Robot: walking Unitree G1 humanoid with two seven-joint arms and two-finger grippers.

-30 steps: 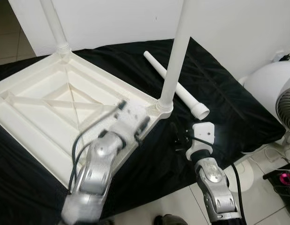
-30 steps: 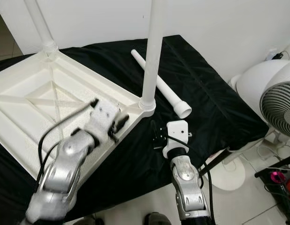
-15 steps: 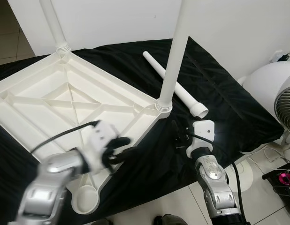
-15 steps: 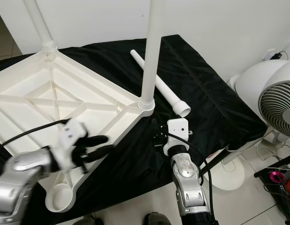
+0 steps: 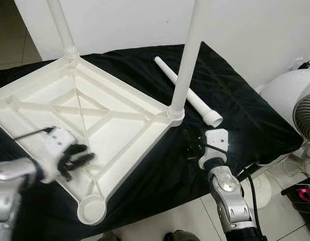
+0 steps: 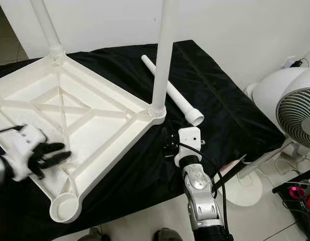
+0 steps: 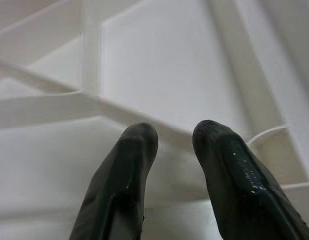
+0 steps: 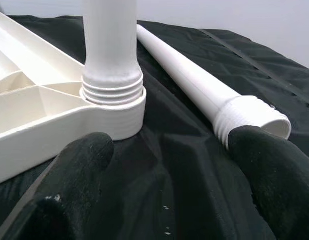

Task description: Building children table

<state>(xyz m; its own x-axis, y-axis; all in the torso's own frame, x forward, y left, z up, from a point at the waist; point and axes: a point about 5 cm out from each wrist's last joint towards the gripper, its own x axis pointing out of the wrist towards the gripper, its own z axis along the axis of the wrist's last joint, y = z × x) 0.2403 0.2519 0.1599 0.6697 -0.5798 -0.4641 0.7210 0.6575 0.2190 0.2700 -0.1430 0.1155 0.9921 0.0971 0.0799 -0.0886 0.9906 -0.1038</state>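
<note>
— Since a second ago the left hand (image 5: 77,155) has swung away from the corner with the near leg and now hovers over the tabletop's (image 5: 120,125) left side, close to the empty socket (image 5: 91,209).

— And its fingers?

— Narrowly parted, gripping nothing; its wrist view shows both fingertips (image 7: 139,137) just above a white rib.

— Where does the tabletop lie?

— Upside down on a black cloth (image 5: 235,105), ribs facing up. Two legs stand screwed into it: one at the far corner (image 5: 62,25), one at the near right corner (image 5: 187,60).

— What about the spare leg?

— That loose leg (image 5: 187,90) lies flat on the cloth just beyond the upright one, threaded end toward the robot.

— The right hand?

— It (image 5: 192,145) rests low over the cloth, spread wide and empty, between the corner socket and the loose leg's threaded end. Whether it touches the cloth is hard to say. A white fan (image 6: 295,105) stands to the right.
</note>
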